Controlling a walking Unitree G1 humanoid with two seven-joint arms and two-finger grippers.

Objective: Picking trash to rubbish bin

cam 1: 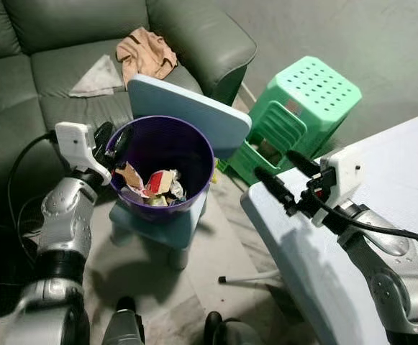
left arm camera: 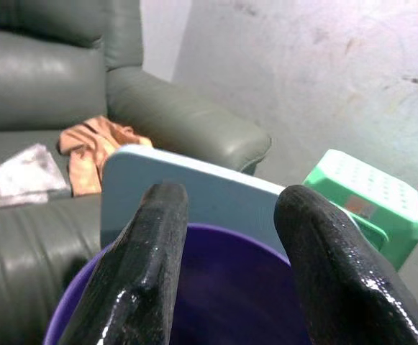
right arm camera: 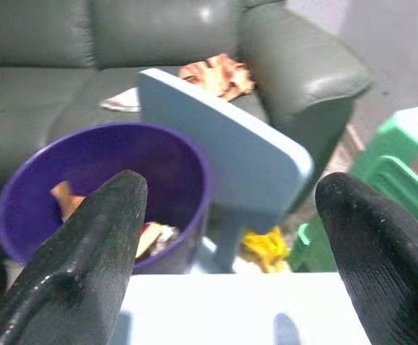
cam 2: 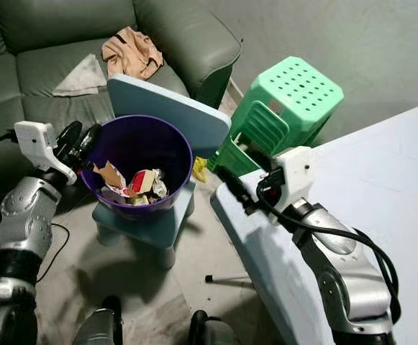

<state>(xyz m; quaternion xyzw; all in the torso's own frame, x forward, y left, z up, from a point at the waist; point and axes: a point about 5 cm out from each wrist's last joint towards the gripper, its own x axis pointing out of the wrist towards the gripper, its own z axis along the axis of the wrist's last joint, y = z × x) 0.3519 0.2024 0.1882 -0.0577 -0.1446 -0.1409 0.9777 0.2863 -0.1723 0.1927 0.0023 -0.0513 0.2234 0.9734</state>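
Trash (cam 1: 151, 185) sits at the bottom of the purple bin (cam 1: 194, 147): crumpled paper and wrappers, brown, red and white scraps. Bin is round, smooth plastic, standing on the seat of a small pale-blue child's chair (cam 1: 194, 108) with a flat rounded backrest. Left gripper (cam 1: 115, 138) is at the bin's left rim, black glossy fingers (left arm camera: 140, 273) parted narrowly, holding nothing. Right gripper (cam 1: 279, 172) hovers over the corner of a white table (cam 1: 403, 180), fingers spread wide, empty. Behind: grey-green leather sofa (cam 1: 65, 65) with a rumpled tan cloth (cam 1: 145, 52) and a grey rag (cam 1: 97, 77) on the cushion. Green perforated plastic stool (cam 1: 302, 100) stands beside the chair; a yellow scrap (right arm camera: 266, 243) lies on the floor by it.
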